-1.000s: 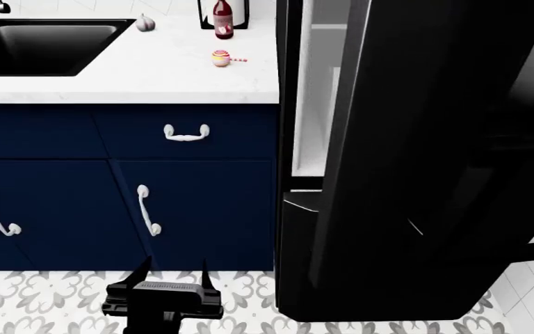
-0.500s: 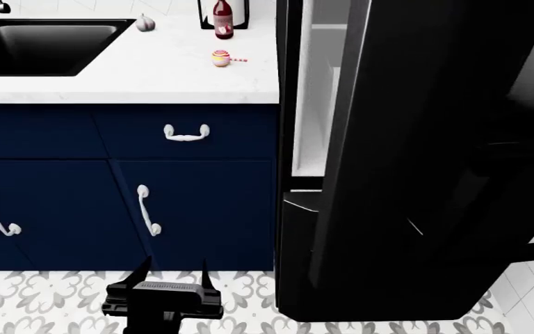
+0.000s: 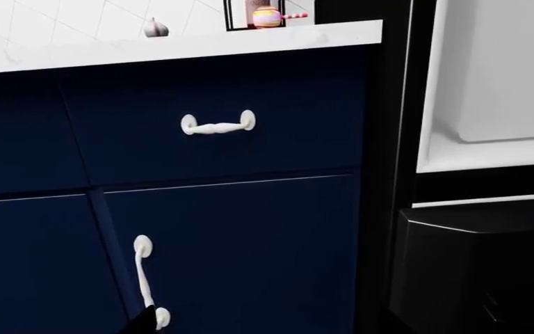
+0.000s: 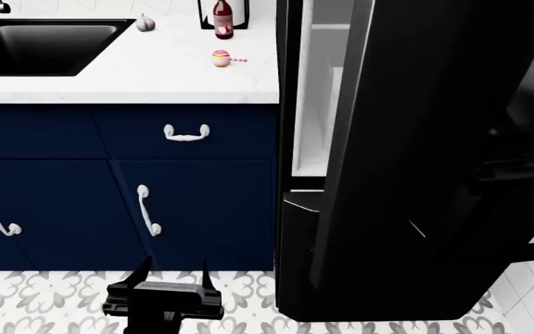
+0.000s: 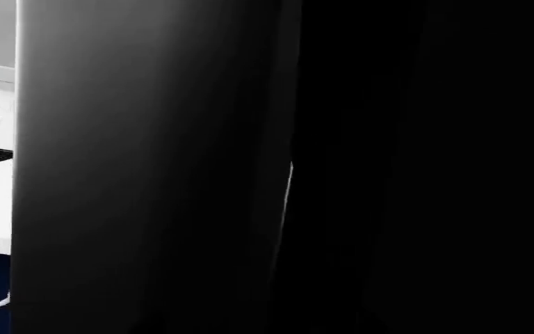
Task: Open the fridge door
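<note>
Our left jaws (image 4: 173, 273) hang spread apart and empty, low over the patterned floor (image 4: 26, 306), fingers pointing at the navy cabinets (image 4: 202, 209). Nothing sits between them. We judge this arm is parked clear so the door can swing past it. Just ahead of these jaws stands a white cabinet handle (image 4: 147, 211), and further up a drawer handle (image 4: 186, 133); the left wrist view shows both, with the fridge's white inner wall (image 3: 499, 83) off to the jaws' right.

Our right jaws we cannot make out. The right arm (image 4: 517, 174) is only a dark shape against the door at the head view's right edge, and the right wrist view shows mostly glossy black panel close to the lens. Whether these jaws are closed on anything, we cannot tell. We judge that this arm is the one working the door, since it is pressed so near it.

The fridge door (image 4: 434, 139) stands to the right of the left jaws, already swung partly out from the body: a strip of white interior (image 4: 318, 97) shows between its free edge and the cabinet. The lower black drawer (image 4: 295, 250) looks shut.

Farther off, beyond the cabinets, the white bench (image 4: 156, 69) carries a red bottle (image 4: 222, 17), a small striped ball (image 4: 220, 58) and a garlic bulb (image 4: 145, 24), beside a black sink (image 4: 35, 45). None of these lies in the door's path.
</note>
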`<state>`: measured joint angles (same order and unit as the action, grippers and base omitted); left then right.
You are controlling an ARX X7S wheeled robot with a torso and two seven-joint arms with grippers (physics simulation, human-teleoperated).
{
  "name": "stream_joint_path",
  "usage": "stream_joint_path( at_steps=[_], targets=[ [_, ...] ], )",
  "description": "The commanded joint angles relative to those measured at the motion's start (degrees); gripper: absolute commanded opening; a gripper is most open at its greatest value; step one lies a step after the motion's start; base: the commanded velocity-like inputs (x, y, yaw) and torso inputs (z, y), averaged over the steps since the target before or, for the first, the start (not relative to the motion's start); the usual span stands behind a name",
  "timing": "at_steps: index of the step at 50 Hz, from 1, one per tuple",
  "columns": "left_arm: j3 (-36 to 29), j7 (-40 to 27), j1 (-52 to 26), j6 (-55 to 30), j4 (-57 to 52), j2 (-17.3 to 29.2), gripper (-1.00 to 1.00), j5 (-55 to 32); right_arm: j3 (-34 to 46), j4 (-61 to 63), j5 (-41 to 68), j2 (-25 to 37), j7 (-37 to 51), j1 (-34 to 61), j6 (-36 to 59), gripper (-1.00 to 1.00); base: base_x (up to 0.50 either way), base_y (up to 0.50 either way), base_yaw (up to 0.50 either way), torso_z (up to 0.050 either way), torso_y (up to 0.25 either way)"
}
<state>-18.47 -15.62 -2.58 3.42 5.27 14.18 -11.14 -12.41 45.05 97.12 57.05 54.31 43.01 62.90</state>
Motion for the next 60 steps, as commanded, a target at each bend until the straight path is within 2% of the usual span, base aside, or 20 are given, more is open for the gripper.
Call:
stream_joint_path(
  at_steps=[1,30,43,49,55,57,60],
  targets=[
    [-0.31,-0.11,-0.13,-0.12,0.01,0.20,1.00,-0.25,-0.18,2.34,4.91,1.96,3.80,1.44,-1.31,1.00,0.00,0.00,0.00,0.000,0.000],
    [-0.81,-1.28,-0.26,-0.27,-0.02,0.52,1.00,-0.28,-19.13,11.94,18.38,11.44,12.72,-3.58,-5.14,1.00,0.00,0.00,0.00,0.000,0.000],
    [-1.10,-1.40,-0.43,-0.26,0.16,0.68,1.00,-0.53,-17.37,14.78,19.87,13.42,15.40,0.68,-6.04,1.00,0.00,0.00,0.00,0.000,0.000],
    [-1.22,-1.43,-0.41,-0.36,0.01,0.81,1.00,-0.71,-13.13,14.87,25.97,9.76,20.72,10.36,-0.79,1.00,0.00,0.00,0.00,0.000,0.000],
    [-1.32,-1.52,-0.45,-0.25,0.12,0.87,1.00,-0.79,-7.22,14.84,33.74,3.13,29.86,21.15,6.84,1.00,0.00,0.00,0.00,0.000,0.000],
    [-1.35,-1.60,-0.46,-0.21,0.06,0.89,1.00,-0.79,-1.36,14.85,31.70,-2.99,32.52,25.04,13.78,1.00,0.00,0.00,0.00,0.000,0.000],
    [-1.39,-1.66,-0.48,-0.12,0.10,0.90,1.00,-0.82,2.92,14.85,31.33,-7.12,35.28,27.59,18.22,1.00,0.00,0.00,0.00,0.000,0.000]
  ],
)
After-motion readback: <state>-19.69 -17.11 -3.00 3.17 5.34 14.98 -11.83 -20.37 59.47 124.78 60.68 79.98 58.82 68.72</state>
